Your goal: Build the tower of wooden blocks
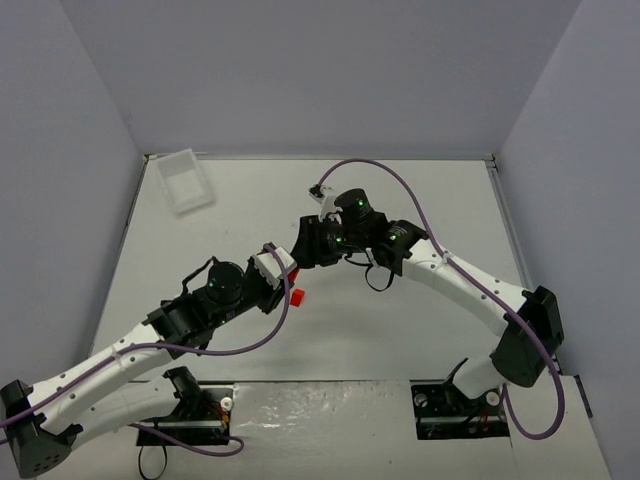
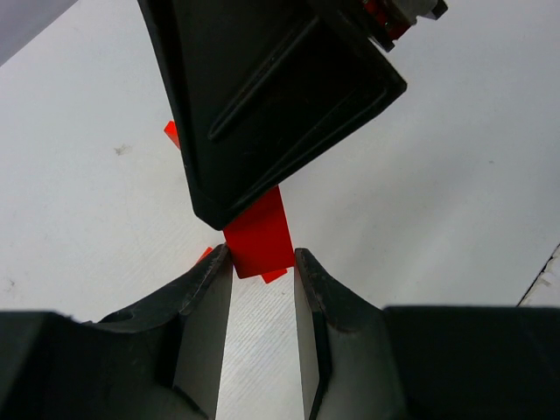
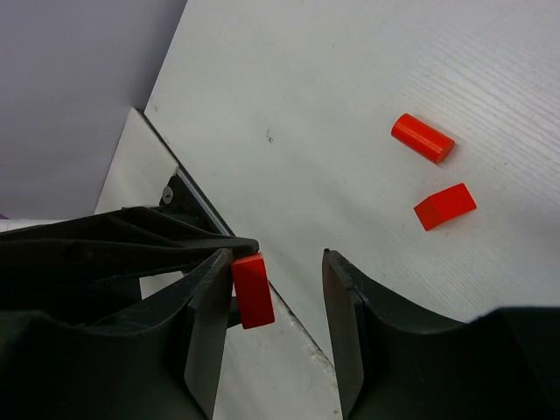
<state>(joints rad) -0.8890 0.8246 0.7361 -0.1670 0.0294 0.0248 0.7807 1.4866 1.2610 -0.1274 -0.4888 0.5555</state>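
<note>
My left gripper [image 2: 262, 254] is shut on a small red wooden block [image 2: 258, 232], pinched at its fingertips and held above the table. In the right wrist view this red block [image 3: 252, 293] lies against the left finger of my right gripper [image 3: 278, 254], which is open, with a wide gap to its other finger. In the top view the two grippers meet at mid-table, the left gripper [image 1: 292, 262] against the right gripper [image 1: 308, 248]. No stacked tower, tan base or green piece is in view.
A red cylinder [image 3: 423, 138] and a red slanted block [image 3: 444, 206] lie loose on the white table. This red block [image 1: 297, 296] lies below the grippers. A clear plastic tray [image 1: 187, 180] sits at the far left corner. Grey walls enclose the table.
</note>
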